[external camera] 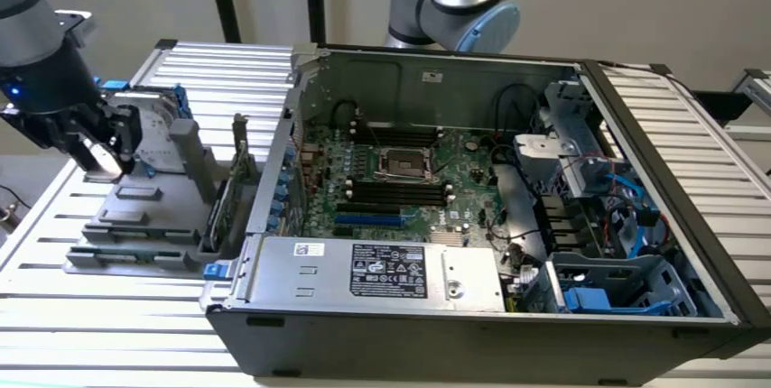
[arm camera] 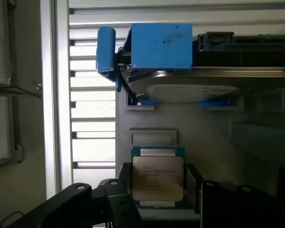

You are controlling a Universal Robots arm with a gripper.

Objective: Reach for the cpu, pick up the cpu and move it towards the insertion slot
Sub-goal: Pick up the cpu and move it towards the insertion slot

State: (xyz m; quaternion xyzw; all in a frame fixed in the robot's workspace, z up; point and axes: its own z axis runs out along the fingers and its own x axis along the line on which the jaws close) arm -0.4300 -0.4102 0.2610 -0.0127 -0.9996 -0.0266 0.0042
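Black fingers (arm camera: 125, 202) of the claw (arm camera: 159, 202) are seen closest in the wrist view. They are pressed against opposite edges of the small flat square cpu (arm camera: 157, 176) with its silvery-grey metal top. It looks like a pinch on the chip, with no gap left on either side.

The cpu is found lifted off the grey plastic holder (arm camera: 218, 147), out on the white slatted tabletop (external camera: 72, 316) at the exterior view's left, where the claw (external camera: 103, 155) is held low over it. Well apart, inside the open dark-grey computer case (external camera: 361, 338), the square insertion slot (external camera: 404, 165) with its shiny silver frame can be made out.

So the pick-up step is judged to be in hand: reach done, chip gripped, already lifted. What is called for, by this reckoning, is an even squeeze and a level wrist, so the chip is not tipped in the claw.

Counted up: one cpu, one insertion slot, one claw with two fingers, one silver hard drive with blue rails (arm camera: 190, 90), one case.
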